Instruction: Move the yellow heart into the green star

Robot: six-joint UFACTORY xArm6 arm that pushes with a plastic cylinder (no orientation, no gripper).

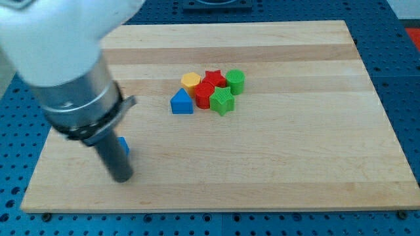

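A: Rod first. Dark rod hangs from the arm at the view's left; my tip (123, 177) sits on the wooden board (295, 151) near the lower left corner. No jaws on it, nothing gripped, just a bare end on the wood.

B: Anything touching it?

A: Small blue block (124, 145) just beside the rod on the view's right, mostly hidden behind it. Shape can't be made out. Whether rod and block touch, can't tell.

B: And the task pieces?

A: Only the green star in view, in a tight cluster above the board's centre, well apart from my tip, up and to the view's right. Yellow hexagon (191, 80) at the cluster's upper left. Green star (222, 101) at the lower right.

B: Are those two touching?

A: No. Red block (205, 94) lies between them, shape unclear; it meets the hexagon on one side and the star on the other.

B: Rest of the cluster?

A: Red star (214, 78) along the top, right of the hexagon. Green cylinder (235, 81) at the upper right, next to the red star, just above the green star. Blue block with a peaked top (182, 102) at the lower left, below the hexagon, beside the red block.

B: Surroundings?

A: Blue perforated table (403, 52) around the board
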